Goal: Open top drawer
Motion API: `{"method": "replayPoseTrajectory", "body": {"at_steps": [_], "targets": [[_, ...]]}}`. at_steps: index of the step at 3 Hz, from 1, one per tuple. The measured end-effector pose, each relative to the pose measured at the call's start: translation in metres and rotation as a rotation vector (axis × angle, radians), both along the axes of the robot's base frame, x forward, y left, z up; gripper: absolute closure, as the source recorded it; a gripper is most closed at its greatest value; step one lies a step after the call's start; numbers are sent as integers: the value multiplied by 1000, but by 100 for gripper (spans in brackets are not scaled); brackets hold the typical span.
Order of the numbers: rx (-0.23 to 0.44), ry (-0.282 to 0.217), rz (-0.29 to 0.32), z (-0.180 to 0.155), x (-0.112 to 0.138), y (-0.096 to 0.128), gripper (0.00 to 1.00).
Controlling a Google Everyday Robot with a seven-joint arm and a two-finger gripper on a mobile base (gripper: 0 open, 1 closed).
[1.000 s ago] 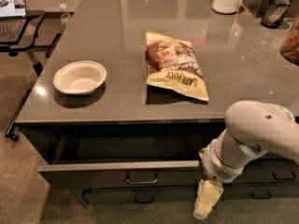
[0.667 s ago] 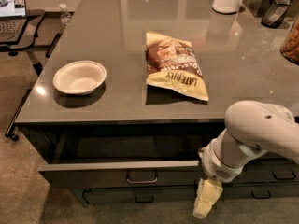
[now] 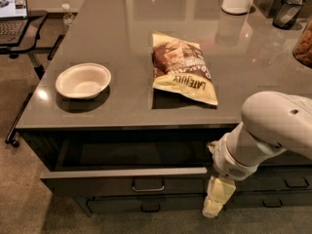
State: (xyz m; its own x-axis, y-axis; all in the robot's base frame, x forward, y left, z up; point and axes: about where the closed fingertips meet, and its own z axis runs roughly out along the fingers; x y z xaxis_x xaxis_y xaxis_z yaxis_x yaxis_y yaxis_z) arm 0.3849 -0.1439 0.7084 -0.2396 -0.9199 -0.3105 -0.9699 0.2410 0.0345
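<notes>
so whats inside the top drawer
The top drawer is pulled open; its visible inside is dark, with no items showing. Its right part is hidden behind the arm, whose gripper hangs in front.

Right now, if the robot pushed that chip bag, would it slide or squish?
Probably both. The chip bag looks puffy and crinkled, so likely light and squishy. The countertop looks glossy, so it may slide easily. The hand hangs low by the open top drawer, away from the bag.
</notes>
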Motion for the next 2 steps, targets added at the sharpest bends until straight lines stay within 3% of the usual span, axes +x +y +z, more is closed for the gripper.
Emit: {"method": "replayPoseTrajectory", "body": {"at_steps": [1, 2], "targets": [[0, 0, 0, 0, 0, 0, 0], [-11, 20, 3, -21, 2, 2, 0]]}}
